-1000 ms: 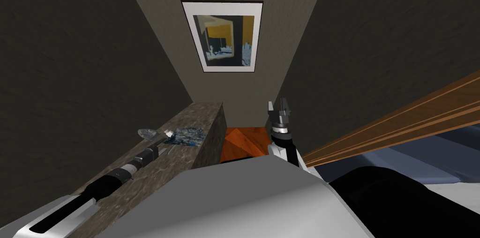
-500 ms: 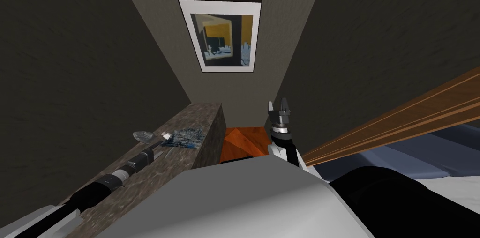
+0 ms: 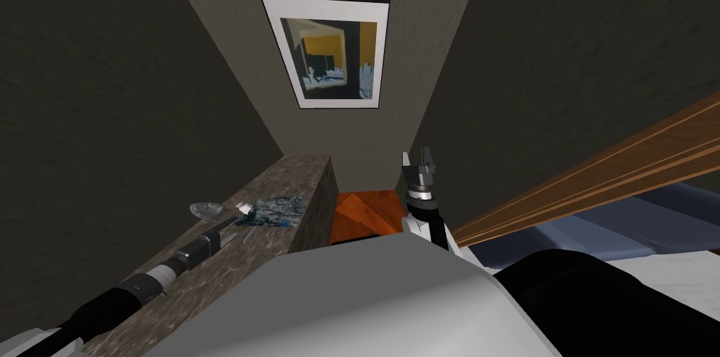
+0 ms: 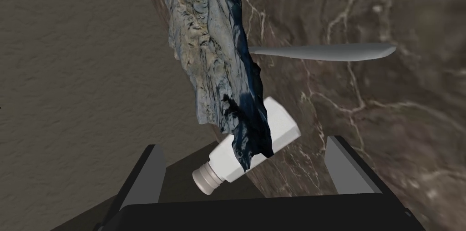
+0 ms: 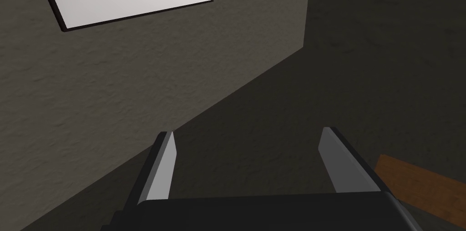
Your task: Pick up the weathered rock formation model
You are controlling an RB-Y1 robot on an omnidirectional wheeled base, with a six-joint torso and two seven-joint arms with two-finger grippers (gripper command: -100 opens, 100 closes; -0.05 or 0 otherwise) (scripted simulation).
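- Rock formation model (image 4: 214,46) – craggy, blue-grey with tan faces, lying on a brown veined stone-look counter top (image 4: 396,114), near the top's far end by the wall.
- Its dark near end overlaps a white bottle (image 4: 277,128) with a grey cap. The bottle stands upright, cap up.
- A slim grey blade-shaped piece (image 4: 318,52) lies flat on the counter just beside the rock, on the side away from the wall.
- Left gripper (image 4: 244,146) – fingers spread wide, nothing clamped. They stand either side of the bottle and the rock's near tip, and neither finger touches either one.
- In the head view the left arm reaches out along the counter toward the rock.
- Right gripper (image 5: 248,133) – fingers parted, nothing between them. It is raised just ahead of the chest, well apart from the counter.
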